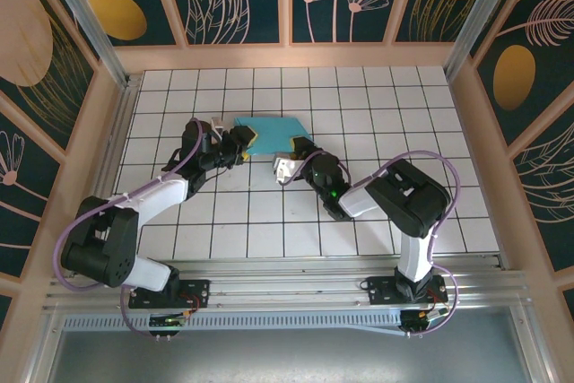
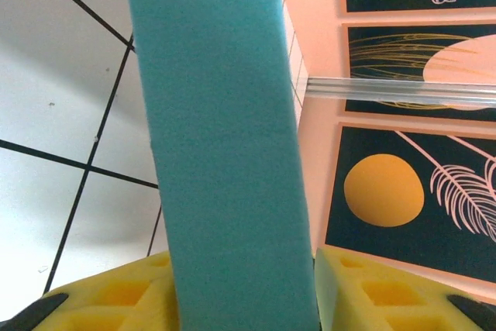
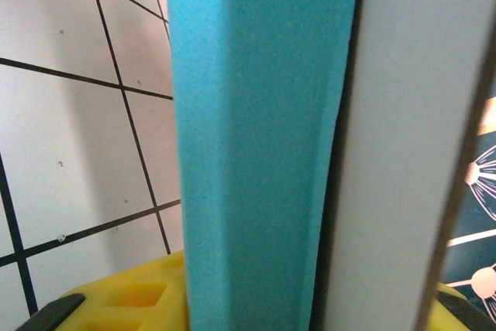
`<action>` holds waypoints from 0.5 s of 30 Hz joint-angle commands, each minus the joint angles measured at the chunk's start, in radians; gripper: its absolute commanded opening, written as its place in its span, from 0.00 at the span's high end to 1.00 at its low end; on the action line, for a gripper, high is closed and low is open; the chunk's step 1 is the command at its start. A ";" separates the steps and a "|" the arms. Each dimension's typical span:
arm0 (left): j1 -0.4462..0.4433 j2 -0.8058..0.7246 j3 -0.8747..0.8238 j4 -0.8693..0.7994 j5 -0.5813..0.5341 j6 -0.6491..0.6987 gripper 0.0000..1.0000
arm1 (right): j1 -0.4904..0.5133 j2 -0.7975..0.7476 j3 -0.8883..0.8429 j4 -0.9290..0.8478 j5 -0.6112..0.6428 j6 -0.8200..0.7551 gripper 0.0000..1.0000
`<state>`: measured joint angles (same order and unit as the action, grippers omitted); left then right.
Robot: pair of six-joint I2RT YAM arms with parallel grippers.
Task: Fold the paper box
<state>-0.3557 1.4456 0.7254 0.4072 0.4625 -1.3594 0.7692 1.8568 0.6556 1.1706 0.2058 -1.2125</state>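
Turquoise paper box (image 1: 272, 132) sits between left fingers (image 2: 116, 296) — and right fingers (image 3: 132, 296).

I count one paper box (image 1: 269, 132) on my feed, and I place the rest by it. Two arms reach toward it: the left arm (image 1: 152, 195) from the box's left, the right arm (image 1: 408, 195) from its near right. That gives two claws: the left claw (image 1: 242, 143) at the box's left edge, the right claw (image 1: 291, 163) at its near-right corner. One tiled tabletop (image 1: 404, 132) lies under the box. In the left wrist view, two yellow fingers (image 2: 116, 300) flank the box.
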 commanded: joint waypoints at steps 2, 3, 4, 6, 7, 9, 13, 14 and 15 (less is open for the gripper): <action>0.000 -0.042 0.003 -0.074 0.002 -0.088 0.39 | 0.008 -0.089 -0.020 -0.025 0.021 0.053 0.62; -0.001 -0.053 0.007 -0.083 -0.004 -0.081 0.34 | 0.007 -0.101 -0.026 -0.038 0.024 0.056 0.62; -0.001 -0.071 0.012 -0.094 -0.016 -0.064 0.28 | 0.007 -0.120 -0.034 -0.060 0.027 0.058 0.62; 0.000 -0.118 0.036 -0.134 -0.051 -0.007 0.18 | 0.007 -0.160 -0.050 -0.115 0.029 0.069 0.62; 0.000 -0.147 0.061 -0.176 -0.081 0.036 0.15 | 0.008 -0.189 -0.059 -0.158 0.028 0.074 0.63; 0.000 -0.205 0.122 -0.278 -0.157 0.155 0.07 | 0.005 -0.253 -0.064 -0.267 0.027 0.087 0.65; 0.000 -0.332 0.239 -0.504 -0.413 0.438 0.01 | 0.005 -0.426 0.000 -0.707 -0.043 0.150 0.67; 0.000 -0.361 0.242 -0.532 -0.471 0.500 0.01 | 0.004 -0.458 0.050 -0.882 -0.086 0.161 0.68; 0.000 -0.396 0.241 -0.555 -0.535 0.573 0.01 | 0.004 -0.483 0.116 -1.075 -0.134 0.174 0.71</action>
<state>-0.3557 1.1286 0.9337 0.0410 0.1528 -1.0405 0.7692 1.4605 0.6510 0.5678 0.1753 -1.1088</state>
